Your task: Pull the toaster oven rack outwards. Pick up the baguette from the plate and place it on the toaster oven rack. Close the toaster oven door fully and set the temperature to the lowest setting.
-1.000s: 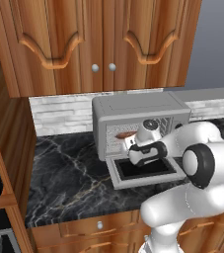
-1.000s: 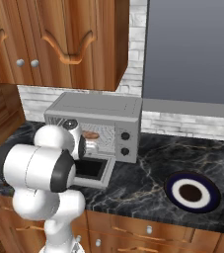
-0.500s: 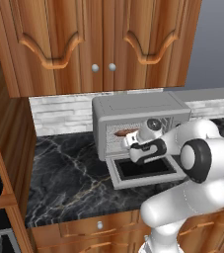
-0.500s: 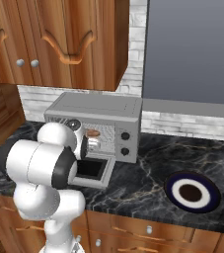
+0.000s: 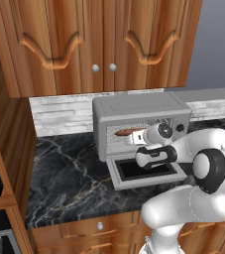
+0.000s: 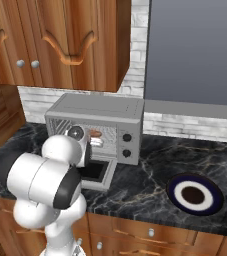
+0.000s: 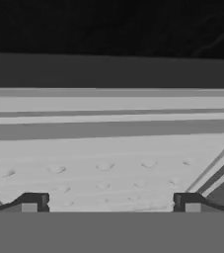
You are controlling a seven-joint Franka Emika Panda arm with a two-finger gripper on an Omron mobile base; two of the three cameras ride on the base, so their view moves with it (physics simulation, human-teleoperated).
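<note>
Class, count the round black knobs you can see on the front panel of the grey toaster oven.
2, on the boxy grey metal toaster oven: the upper round black knob and the lower round black knob directly beneath it on the right panel. The white arm may hide others.

Baguette (image 5: 127, 132) inside open toaster oven (image 5: 141, 116)

In front of me runs a dark marble counter (image 5: 69, 173) with pale veins, set against a grey brick backsplash. 2 things rest directly on it — the toaster oven (image 5: 141, 119) at the back near the wall, and the plate (image 6: 194, 194) well apart to its right, close to the front edge. The toaster oven door (image 5: 146, 171) lies folded down, flat over the stone — the plate holds nothing.
</note>
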